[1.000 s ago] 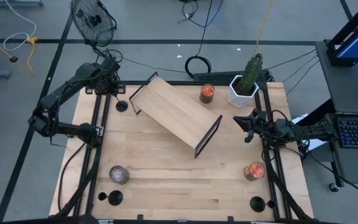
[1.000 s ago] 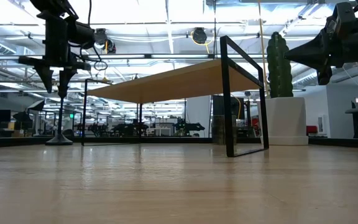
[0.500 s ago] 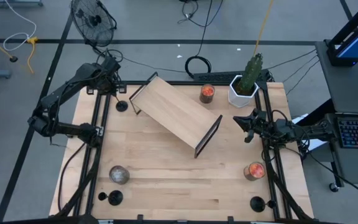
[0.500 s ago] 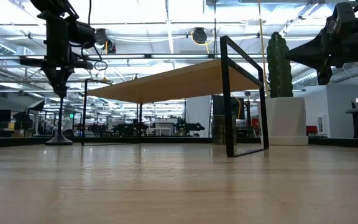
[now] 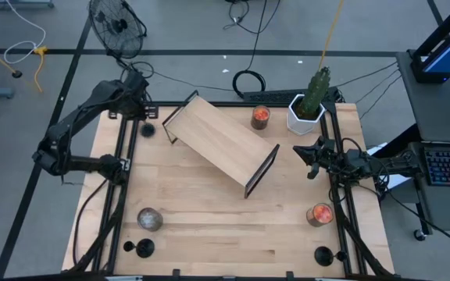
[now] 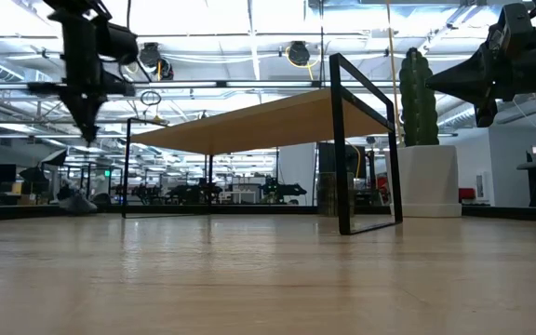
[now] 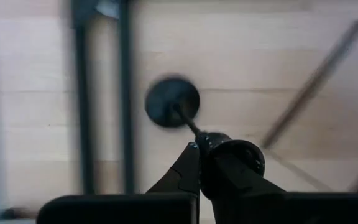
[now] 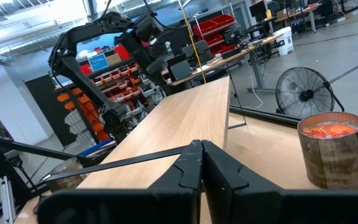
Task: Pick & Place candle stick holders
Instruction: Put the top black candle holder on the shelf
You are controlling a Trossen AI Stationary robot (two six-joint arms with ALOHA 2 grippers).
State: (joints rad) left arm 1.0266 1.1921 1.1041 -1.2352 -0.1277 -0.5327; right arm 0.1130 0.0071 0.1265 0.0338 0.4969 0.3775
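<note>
A small matte-black candle stick holder (image 5: 148,130) hangs at the table's far left, beside the wooden shelf (image 5: 221,144). Its round disc base (image 7: 169,101) shows below my left gripper (image 7: 199,148), which is shut on its thin stem. In the low view the base (image 6: 74,200) is blurred, just above the tabletop. Two more holders stand on their bases at the near left (image 5: 144,248) and near right (image 5: 323,254). My right gripper (image 5: 311,160) is shut and empty in the air at the table's right, beside the shelf's end frame. My left gripper pinches the holder's thin stem near its top end (image 7: 191,127) between its two fingers. The fingers come from above, pointing down. The holder hangs below them, base lowest, a little tilted and clear of the table.
The shelf stands slantwise across the table's middle on black end frames (image 5: 262,168). A white pot with a green cactus (image 5: 307,109) and a candle jar (image 5: 261,117) are at the far right. More jars stand at near right (image 5: 319,213) and near left (image 5: 149,219).
My left gripper has shut on the holder's stem, then risen a little. The holder, which stood on the table, is now lifted just clear and swings below the fingers.
</note>
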